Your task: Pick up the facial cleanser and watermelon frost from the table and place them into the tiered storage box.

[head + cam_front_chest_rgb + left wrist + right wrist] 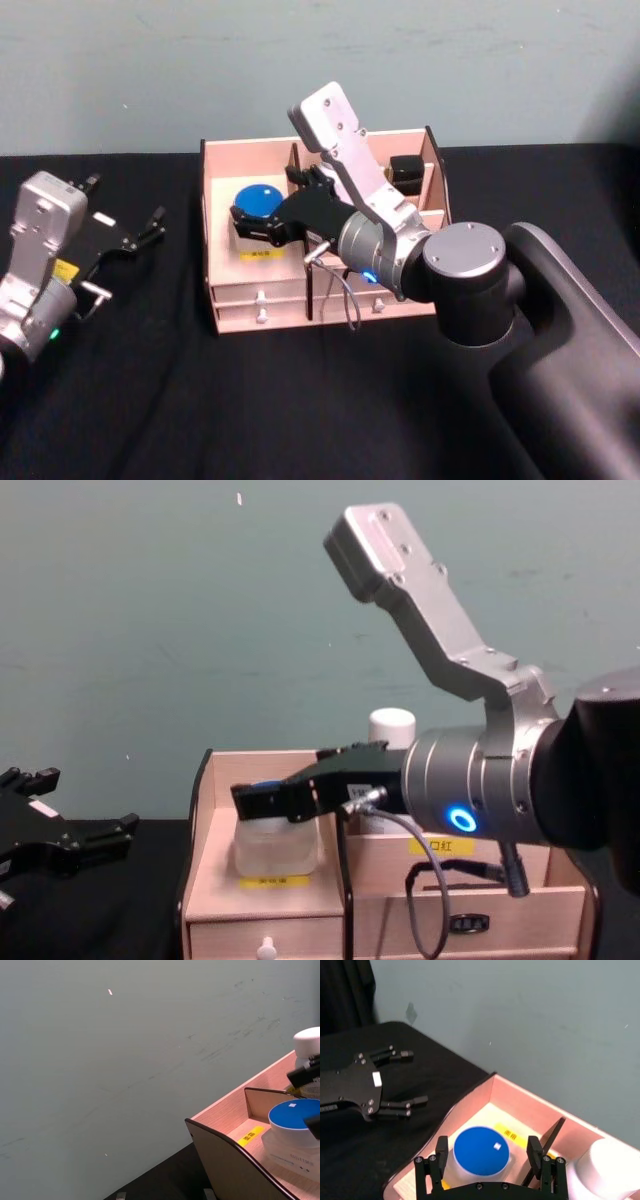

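Note:
The tiered storage box (225,180), pale wood with dark edges, stands on the black table. A clear jar with a blue lid (260,198) rests in its left compartment. Behind the divider stands a white-capped container (392,725). I cannot tell which one is the facial cleanser and which the watermelon frost. My right gripper (488,1142) hovers over the jar (481,1152), open, with one finger on each side of the lid and a gap to both. My left gripper (128,205) is open over the table left of the box and holds nothing.
A dark item (405,172) sits in the box's right rear compartment. Small drawers with white knobs (262,297) line the box's front. A cable (347,298) loops from my right wrist over the box front. A grey-green wall stands close behind the table.

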